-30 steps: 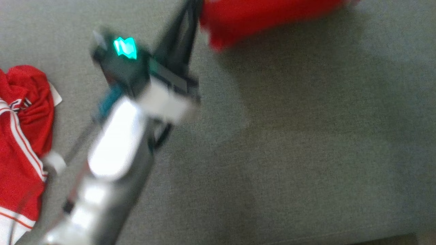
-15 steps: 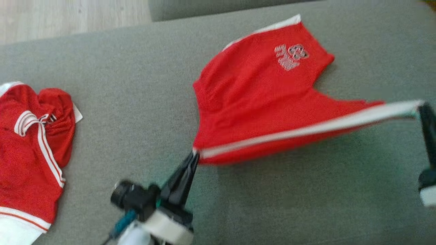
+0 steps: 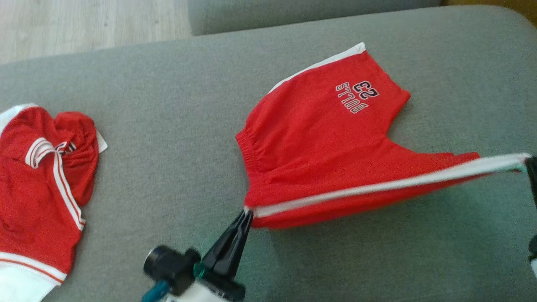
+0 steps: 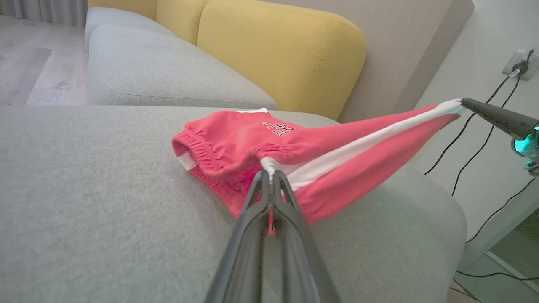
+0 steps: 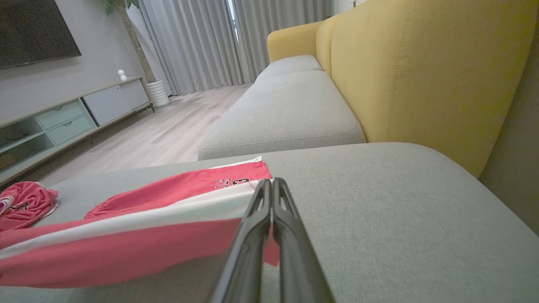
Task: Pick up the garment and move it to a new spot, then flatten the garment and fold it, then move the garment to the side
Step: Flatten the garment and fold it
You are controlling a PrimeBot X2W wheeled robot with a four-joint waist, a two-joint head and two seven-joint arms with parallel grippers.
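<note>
Stretching taut between both grippers, the red shorts (image 3: 327, 138) sit right of centre on the grey sofa cushion (image 3: 168, 105). Their far part, the one with the printed number, rests on the fabric, while the near edge with its white stripe is lifted. Left gripper (image 3: 248, 211): fingers pressed together, clamped on the waistband end of that stripe. Right gripper (image 3: 529, 163), out at the right edge, is pinched tight on the stripe's hem end. Well apart to the left lies a second red garment (image 3: 46, 184), crumpled, with white stripes. A yellow backrest (image 4: 286, 54) rises beyond the cushion, cables (image 4: 484, 122) trail down the wall past the right gripper, and there is wooden floor (image 3: 84, 25) at far left.
</note>
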